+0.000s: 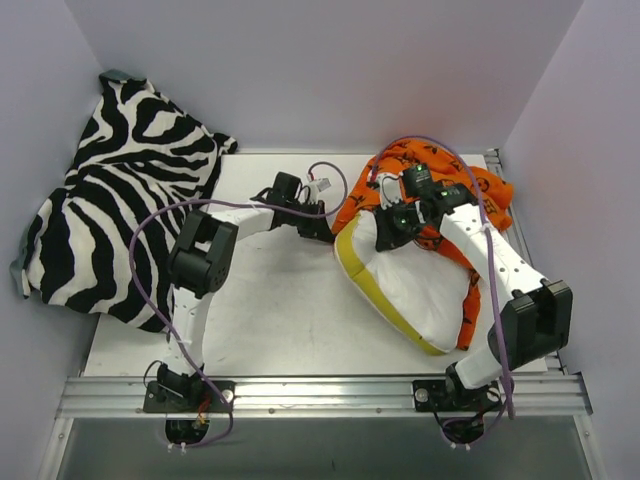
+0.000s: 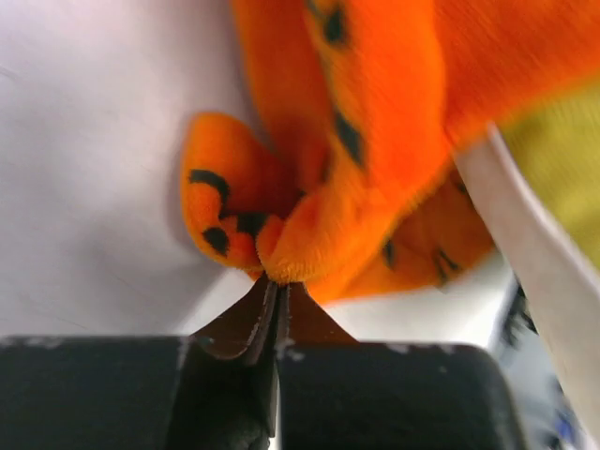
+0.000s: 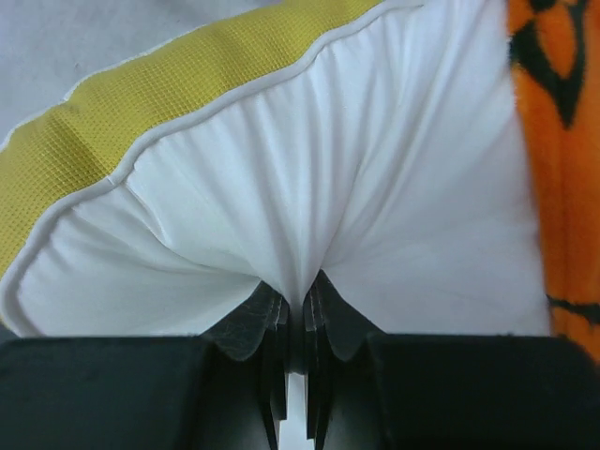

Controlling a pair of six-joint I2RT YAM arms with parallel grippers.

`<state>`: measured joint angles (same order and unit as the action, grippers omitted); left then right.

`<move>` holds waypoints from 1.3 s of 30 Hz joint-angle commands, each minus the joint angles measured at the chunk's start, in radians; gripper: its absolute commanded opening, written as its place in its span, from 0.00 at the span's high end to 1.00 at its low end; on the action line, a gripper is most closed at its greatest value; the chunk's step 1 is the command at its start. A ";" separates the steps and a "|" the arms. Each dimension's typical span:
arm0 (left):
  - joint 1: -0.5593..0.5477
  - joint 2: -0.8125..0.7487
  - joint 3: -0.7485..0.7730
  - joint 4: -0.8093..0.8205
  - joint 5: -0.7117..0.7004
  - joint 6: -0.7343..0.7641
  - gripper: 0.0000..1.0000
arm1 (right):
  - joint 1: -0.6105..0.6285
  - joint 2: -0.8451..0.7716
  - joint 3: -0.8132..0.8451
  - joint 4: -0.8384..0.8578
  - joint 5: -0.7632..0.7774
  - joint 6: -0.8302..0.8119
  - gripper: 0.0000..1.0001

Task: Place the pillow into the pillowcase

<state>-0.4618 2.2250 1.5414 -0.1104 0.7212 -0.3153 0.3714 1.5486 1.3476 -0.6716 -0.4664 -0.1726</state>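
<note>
The white pillow [image 1: 415, 290] with a yellow edge band lies at the right of the table, its far end under the orange pillowcase [image 1: 490, 195]. My left gripper [image 1: 322, 228] is shut on a fold of the pillowcase's left edge [image 2: 309, 234]. My right gripper [image 1: 388, 232] is shut on a pinch of the pillow's white cloth [image 3: 309, 206] near the pillowcase's opening. In the right wrist view the yellow band [image 3: 169, 103] runs above, and the pillowcase [image 3: 558, 141] shows at the right.
A zebra-striped cloth [image 1: 120, 200] is heaped at the table's far left. The white table top [image 1: 270, 310] lies between the arms. Grey walls [image 1: 320, 70] close in the back and sides. A metal rail [image 1: 320, 395] runs along the near edge.
</note>
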 commanded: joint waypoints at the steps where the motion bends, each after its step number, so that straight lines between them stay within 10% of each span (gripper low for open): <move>1: 0.026 -0.082 0.083 -0.121 0.180 -0.039 1.00 | -0.043 -0.056 0.007 0.073 0.136 -0.048 1.00; 9: 0.213 -0.387 0.091 -0.807 0.330 0.246 1.00 | 0.027 0.068 -0.045 0.282 0.411 -0.064 1.00; 19: 0.252 -0.458 -0.187 -0.832 0.196 0.472 1.00 | 0.052 0.269 0.022 0.271 0.296 0.073 1.00; 23: 0.252 -0.499 -0.173 -0.641 0.158 0.429 0.43 | 0.026 0.176 0.099 0.135 0.071 0.108 0.66; 29: 0.195 -0.524 -0.222 -0.388 0.112 0.185 0.09 | -0.074 0.125 0.209 -0.017 0.147 -0.040 0.52; 39: 0.014 -0.559 -0.325 -0.110 -0.031 0.114 0.03 | -0.160 0.370 0.113 -0.137 0.050 -0.063 0.53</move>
<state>-0.4522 1.7294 1.2476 -0.3698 0.7464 -0.1951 0.1402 1.8042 1.4654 -0.7094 -0.3042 -0.2596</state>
